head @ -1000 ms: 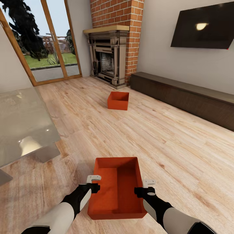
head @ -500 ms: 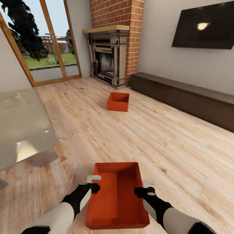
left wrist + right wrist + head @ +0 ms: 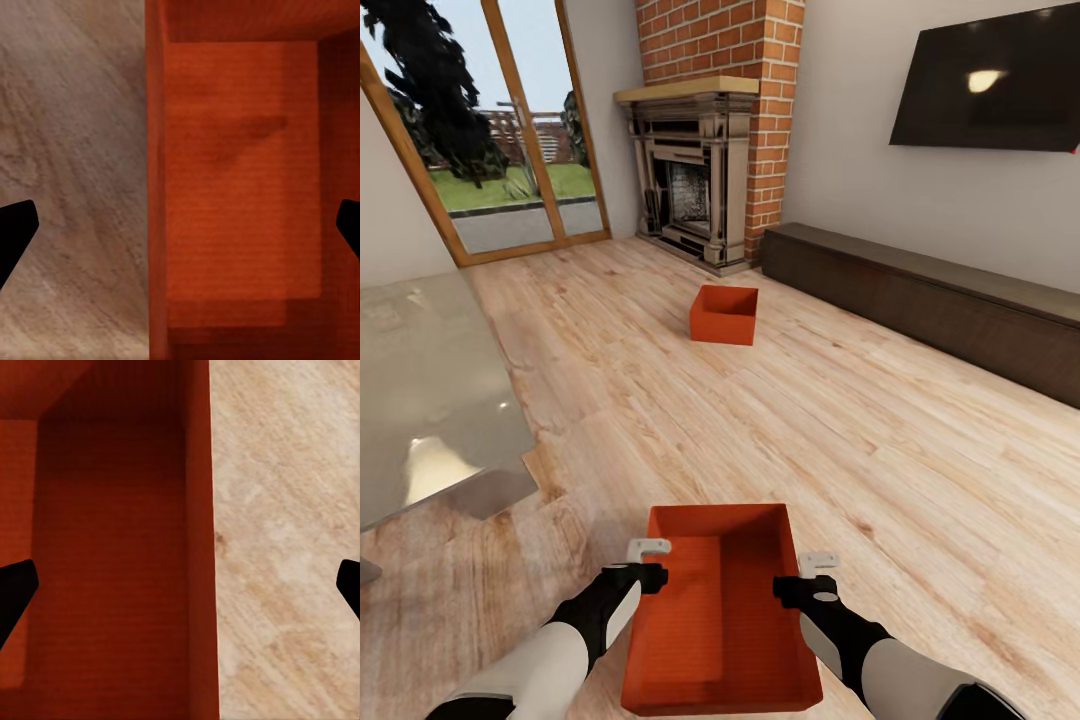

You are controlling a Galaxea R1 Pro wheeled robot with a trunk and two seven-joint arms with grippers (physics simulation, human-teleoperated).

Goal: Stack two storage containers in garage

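I am in the living room, on light wood planks (image 3: 880, 440). One orange-red storage container (image 3: 720, 610) lies on them right below me, open side up. My left gripper (image 3: 653, 565) is open over its left wall (image 3: 155, 187), one finger outside and one inside. My right gripper (image 3: 802, 578) is open in the same way over the right wall (image 3: 199, 547). The other storage container (image 3: 724, 313) stands farther off, in front of the fireplace. The garage and its floor are out of view.
A glass-topped table (image 3: 430, 390) juts in at the left. The red-brick fireplace (image 3: 695, 180) stands at the far wall, with glass doors (image 3: 490, 130) beside it. A long dark low cabinet (image 3: 920, 290) runs along the right wall under a black screen (image 3: 990, 80).
The near container now looks larger and lower in the head view, and the whole picture has shifted a little. Both grippers keep their place over its walls.
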